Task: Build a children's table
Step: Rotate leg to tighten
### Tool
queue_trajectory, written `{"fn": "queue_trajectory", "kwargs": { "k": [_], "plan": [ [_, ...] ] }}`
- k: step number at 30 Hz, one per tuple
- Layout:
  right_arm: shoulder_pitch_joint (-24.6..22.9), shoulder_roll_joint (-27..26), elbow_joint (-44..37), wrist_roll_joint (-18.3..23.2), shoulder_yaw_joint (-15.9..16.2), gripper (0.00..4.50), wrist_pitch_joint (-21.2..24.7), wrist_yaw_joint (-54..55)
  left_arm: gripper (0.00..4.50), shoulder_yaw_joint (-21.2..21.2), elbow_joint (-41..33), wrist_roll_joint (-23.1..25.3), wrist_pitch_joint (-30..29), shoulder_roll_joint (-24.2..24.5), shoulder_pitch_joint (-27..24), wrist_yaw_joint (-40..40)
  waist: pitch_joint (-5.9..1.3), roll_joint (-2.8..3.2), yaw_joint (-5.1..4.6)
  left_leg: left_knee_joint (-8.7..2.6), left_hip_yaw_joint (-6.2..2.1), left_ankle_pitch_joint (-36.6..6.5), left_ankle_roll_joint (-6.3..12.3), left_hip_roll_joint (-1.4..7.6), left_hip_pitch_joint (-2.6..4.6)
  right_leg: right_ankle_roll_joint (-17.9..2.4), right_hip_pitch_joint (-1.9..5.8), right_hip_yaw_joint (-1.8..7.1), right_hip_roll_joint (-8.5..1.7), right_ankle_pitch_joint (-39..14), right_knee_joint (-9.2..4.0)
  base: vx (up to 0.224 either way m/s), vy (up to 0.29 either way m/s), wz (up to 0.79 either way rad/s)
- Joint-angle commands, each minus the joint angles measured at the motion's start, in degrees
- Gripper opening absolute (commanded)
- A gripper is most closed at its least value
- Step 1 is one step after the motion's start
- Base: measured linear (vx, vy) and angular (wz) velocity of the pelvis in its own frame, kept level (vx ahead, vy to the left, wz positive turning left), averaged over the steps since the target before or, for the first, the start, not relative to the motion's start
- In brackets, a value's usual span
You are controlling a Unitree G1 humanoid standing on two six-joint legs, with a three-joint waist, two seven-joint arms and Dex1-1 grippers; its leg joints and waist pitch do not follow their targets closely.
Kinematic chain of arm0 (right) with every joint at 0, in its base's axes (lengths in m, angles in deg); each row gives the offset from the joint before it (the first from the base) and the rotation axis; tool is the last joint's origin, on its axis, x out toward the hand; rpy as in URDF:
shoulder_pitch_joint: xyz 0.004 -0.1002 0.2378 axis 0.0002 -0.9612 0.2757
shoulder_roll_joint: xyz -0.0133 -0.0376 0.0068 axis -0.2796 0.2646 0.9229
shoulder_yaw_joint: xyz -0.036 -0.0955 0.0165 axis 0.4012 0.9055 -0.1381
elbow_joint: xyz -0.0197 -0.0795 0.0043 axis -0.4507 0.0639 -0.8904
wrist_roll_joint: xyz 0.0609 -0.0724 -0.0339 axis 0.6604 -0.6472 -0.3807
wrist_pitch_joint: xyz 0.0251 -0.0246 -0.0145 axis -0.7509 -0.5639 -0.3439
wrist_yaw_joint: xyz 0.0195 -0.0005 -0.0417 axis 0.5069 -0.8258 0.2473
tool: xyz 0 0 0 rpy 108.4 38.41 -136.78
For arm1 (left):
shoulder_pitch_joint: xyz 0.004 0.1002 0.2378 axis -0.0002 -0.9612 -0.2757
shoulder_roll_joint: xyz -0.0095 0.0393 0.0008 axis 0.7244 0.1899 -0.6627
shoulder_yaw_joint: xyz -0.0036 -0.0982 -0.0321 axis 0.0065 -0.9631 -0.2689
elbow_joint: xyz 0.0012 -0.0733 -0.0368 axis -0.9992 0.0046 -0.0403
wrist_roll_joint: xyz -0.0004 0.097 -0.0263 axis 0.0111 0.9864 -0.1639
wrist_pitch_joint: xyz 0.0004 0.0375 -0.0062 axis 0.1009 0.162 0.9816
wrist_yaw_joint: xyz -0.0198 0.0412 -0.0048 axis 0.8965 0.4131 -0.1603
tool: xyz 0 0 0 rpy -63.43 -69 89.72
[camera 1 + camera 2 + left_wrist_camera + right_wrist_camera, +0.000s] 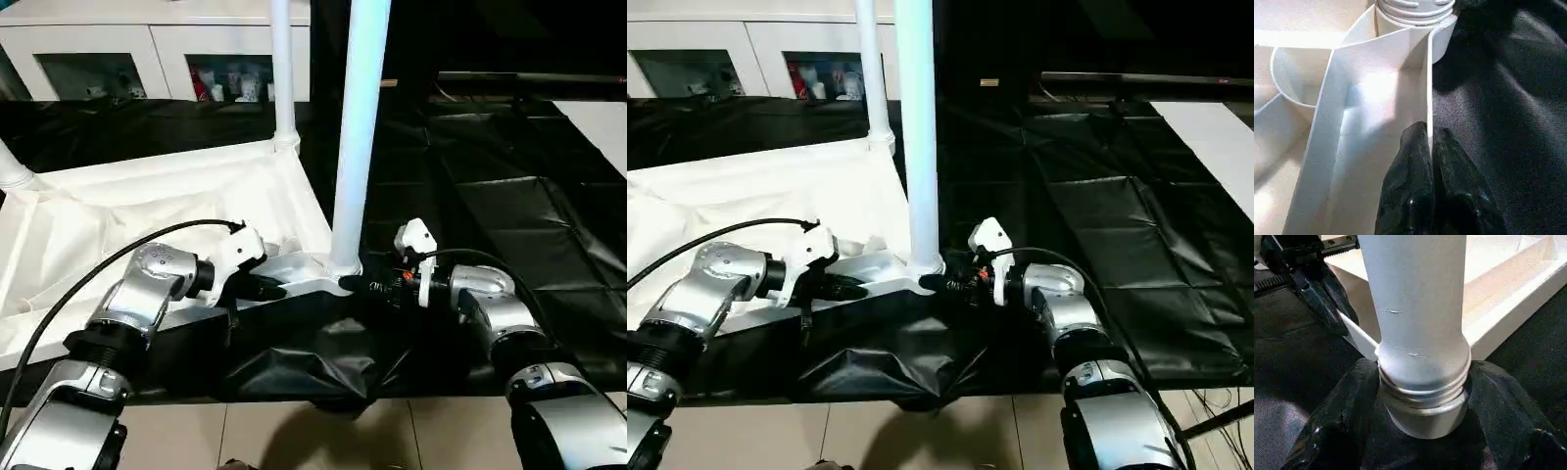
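Observation:
The white tabletop (pixel 147 206) lies upside down on a black sheet, ribbed underside up. One white leg (pixel 358 127) stands upright in the near right corner socket. A second leg (pixel 282 69) rises from the far right corner, and a third leg (pixel 12 171) shows at the far left. My left gripper (pixel 269 287) is shut on the thin rim wall of the tabletop (pixel 1376 98) just beside that near corner, fingers (pixel 1410 166) pinching it. My right gripper (pixel 353 284) grips the base of the near leg (pixel 1420 308), one black finger (pixel 1347 401) on each side, just above the socket.
A white cabinet with glass doors (pixel 147 49) stands along the back wall. The black sheet (pixel 490 196) spreads far to the right, wrinkled and bunched near the front (pixel 313 367). Beige floor tiles (pixel 323 436) show at the near edge. A white panel (pixel 598 117) lies at the far right.

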Motion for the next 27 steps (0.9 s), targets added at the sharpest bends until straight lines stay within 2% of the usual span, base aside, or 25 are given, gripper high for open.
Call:
{"fn": "queue_trajectory", "kwargs": {
  "k": [1,4,7,8,10,13,17,22,24,27],
  "plan": [
    [-1.28,-3.43,-3.40,-1.06,4.45,3.01,-0.07,-4.81,0.00,2.20,-1.42,-0.77,-0.13,-2.36,-0.36,1.17,-3.73,-0.62,0.31,-3.17,0.33,-8.87,5.16,0.40,1.05,-16.09,2.70,0.44,-1.42,-2.02,-2.99,0.000,0.000,0.00],
    [-2.07,-3.72,-4.13,-1.43,5.21,3.01,-0.48,-4.97,0.00,2.23,-1.84,-0.65,-0.30,-2.46,-0.75,1.16,-3.69,-0.57,0.37,-3.22,0.31,-8.98,5.22,0.45,1.07,-15.99,2.65,0.41,-1.41,-2.19,-3.03,0.000,0.000,0.00],
    [-1.58,-4.66,-3.34,-1.51,4.51,3.01,-0.98,-2.41,0.00,2.26,-2.51,-0.78,-0.71,-2.48,-1.03,1.31,-3.64,-0.50,0.34,-3.32,0.27,-9.99,4.68,0.46,1.11,-15.90,2.60,0.43,-1.44,-3.78,-3.15,0.000,0.000,0.00],
    [-1.13,-5.16,-2.76,-1.06,3.93,3.01,-0.16,-1.82,0.00,2.27,-2.59,-0.80,-0.77,-2.49,-1.05,1.31,-3.65,-0.30,0.29,-3.34,0.23,-10.00,4.51,0.44,1.10,-15.89,2.61,0.43,-1.43,-3.76,-3.10,0.000,0.000,0.00],
    [-0.49,-5.75,-1.99,-0.47,3.28,3.33,0.91,-1.50,0.00,2.33,-2.63,-0.74,-0.82,-2.53,-1.01,1.38,-3.65,-0.30,0.16,-3.36,0.24,-10.31,4.30,0.42,1.13,-16.04,2.60,0.41,-1.34,-3.30,-3.10,0.000,0.000,0.00],
    [-0.55,-5.78,-2.20,-0.63,3.43,3.53,0.80,-1.42,0.00,2.34,-2.60,-0.66,-0.89,-2.58,-0.92,1.34,-3.69,-0.13,0.16,-3.39,0.23,-10.88,4.07,0.53,1.28,-16.22,2.49,0.43,-1.41,-3.51,-3.13,0.000,0.000,0.00],
    [-0.99,-5.59,-3.18,-1.58,4.15,3.53,-0.46,-0.82,0.00,2.28,-2.53,-0.44,-1.07,-2.55,-0.75,1.52,-3.84,-0.07,0.49,-3.24,0.28,-9.52,4.37,0.52,1.33,-16.64,2.53,0.41,-1.32,-0.55,-2.82,0.000,0.000,0.00],
    [-0.89,-5.54,-3.01,-1.46,4.06,3.53,-0.06,-1.44,0.00,2.29,-2.34,-0.38,-1.26,-2.57,-0.59,1.80,-3.75,-0.15,0.61,-3.29,0.31,-10.16,4.19,0.46,1.33,-16.32,2.58,0.42,-1.32,-1.40,-2.92,0.000,0.000,0.00],
    [-0.81,-5.61,-2.89,-1.58,4.06,3.19,0.30,-1.66,0.00,2.27,-1.87,-0.32,-0.98,-2.53,-0.51,1.82,-3.72,-0.20,0.57,-3.36,0.25,-10.69,3.83,0.49,1.30,-16.05,2.62,0.45,-1.40,-2.62,-2.98,0.000,0.000,0.00],
    [-0.85,-5.53,-3.01,-1.59,4.14,3.15,0.79,-2.16,0.00,2.14,-1.63,-0.28,-0.90,-2.47,-0.44,1.73,-3.74,-0.43,0.58,-3.34,0.27,-10.30,3.89,0.46,1.28,-15.92,2.65,0.45,-1.35,-2.43,-2.97,0.000,0.000,0.00]
  ]
}}
